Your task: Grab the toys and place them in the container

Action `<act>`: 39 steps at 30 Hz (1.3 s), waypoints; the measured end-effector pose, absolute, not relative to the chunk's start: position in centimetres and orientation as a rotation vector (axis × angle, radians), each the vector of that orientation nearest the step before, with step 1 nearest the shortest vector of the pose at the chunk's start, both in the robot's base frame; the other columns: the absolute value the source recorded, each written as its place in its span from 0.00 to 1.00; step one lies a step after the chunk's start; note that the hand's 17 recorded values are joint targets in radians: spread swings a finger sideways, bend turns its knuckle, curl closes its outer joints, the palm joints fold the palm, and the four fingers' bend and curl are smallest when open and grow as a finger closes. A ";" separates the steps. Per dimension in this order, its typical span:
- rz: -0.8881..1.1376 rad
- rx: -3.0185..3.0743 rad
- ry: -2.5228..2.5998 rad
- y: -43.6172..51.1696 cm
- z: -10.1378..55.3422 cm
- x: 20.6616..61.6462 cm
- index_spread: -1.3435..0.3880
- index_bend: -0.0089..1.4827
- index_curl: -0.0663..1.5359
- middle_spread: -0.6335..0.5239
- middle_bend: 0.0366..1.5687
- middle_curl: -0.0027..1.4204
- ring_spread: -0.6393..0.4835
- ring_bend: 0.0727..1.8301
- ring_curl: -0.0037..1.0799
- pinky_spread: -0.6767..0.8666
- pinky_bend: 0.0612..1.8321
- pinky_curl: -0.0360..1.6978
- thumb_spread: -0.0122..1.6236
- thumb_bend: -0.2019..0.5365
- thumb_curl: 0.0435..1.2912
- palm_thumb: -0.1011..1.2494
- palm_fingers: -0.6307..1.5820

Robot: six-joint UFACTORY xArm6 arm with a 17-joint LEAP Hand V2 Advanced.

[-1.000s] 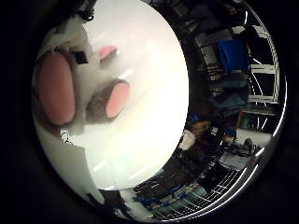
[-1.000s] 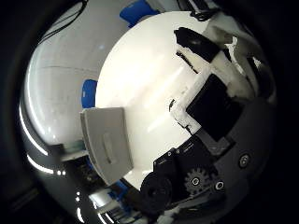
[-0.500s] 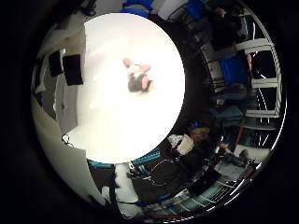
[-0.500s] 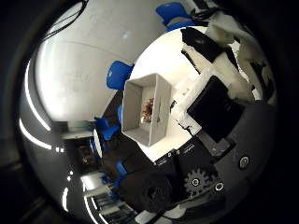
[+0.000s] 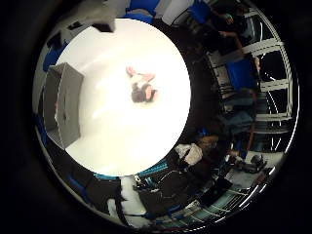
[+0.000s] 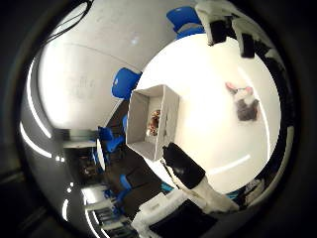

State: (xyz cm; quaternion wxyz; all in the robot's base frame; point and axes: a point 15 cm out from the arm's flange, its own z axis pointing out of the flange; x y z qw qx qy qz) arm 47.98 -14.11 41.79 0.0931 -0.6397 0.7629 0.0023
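Observation:
A small grey and pink plush toy [image 5: 141, 86] lies alone near the middle of the round white table [image 5: 117, 136], far below the palm. It also shows in the thumb side view [image 6: 241, 102]. The white box container [image 6: 170, 117] stands at the table's edge, well away from that toy, with a small brown toy [image 6: 154, 121] inside. The little finger side view shows the container's grey wall [image 5: 60, 107]. My hand [image 6: 188, 183] is high above the table, its fingers spread at the view's edges, with nothing between them.
Blue chairs [image 6: 126, 79] stand round the table, another [image 5: 239, 73] on the far side. Shelves and clutter [image 5: 224, 161] fill the room beyond the table's edge.
The camera has risen far from the table; the plush toy that was close to the palm now lies small on the table. The fingers have spread out from the palm.

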 end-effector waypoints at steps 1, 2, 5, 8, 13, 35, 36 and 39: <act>0.017 -1.892 2.283 -15.0 41.1 47.9 0.61 0.19 0.36 0.59 0.28 0.33 0.73 0.37 0.31 0.72 0.39 0.32 0.75 0.24 0.24 0.45 0.28; 0.028 -1.890 2.301 -15.8 40.4 47.9 0.62 0.17 0.35 0.62 0.25 0.31 0.75 0.35 0.29 0.74 0.38 0.31 0.75 0.24 0.23 0.44 0.27; 0.054 -1.880 2.356 -18.0 38.0 48.1 0.64 0.13 0.31 0.68 0.21 0.28 0.78 0.30 0.25 0.76 0.34 0.27 0.75 0.25 0.22 0.42 0.29; 0.072 -1.852 2.406 -20.4 35.1 48.8 0.66 0.09 0.27 0.71 0.18 0.26 0.79 0.32 0.25 0.77 0.34 0.25 0.75 0.24 0.21 0.41 0.32; 0.121 -1.820 2.478 -23.2 29.6 49.9 0.68 0.10 0.23 0.73 0.18 0.25 0.78 0.34 0.25 0.77 0.36 0.24 0.75 0.25 0.20 0.41 0.33; 0.255 -1.831 2.593 -24.6 16.3 51.7 0.69 0.11 0.20 0.72 0.18 0.24 0.77 0.33 0.21 0.76 0.38 0.19 0.73 0.25 0.20 0.41 0.34; 0.261 -1.841 2.594 -24.4 16.0 51.7 0.69 0.11 0.20 0.71 0.19 0.24 0.77 0.33 0.21 0.76 0.38 0.19 0.73 0.25 0.20 0.42 0.34; 0.267 -1.863 2.611 -24.2 15.1 51.7 0.69 0.11 0.20 0.68 0.19 0.24 0.77 0.33 0.21 0.75 0.37 0.18 0.72 0.25 0.21 0.43 0.35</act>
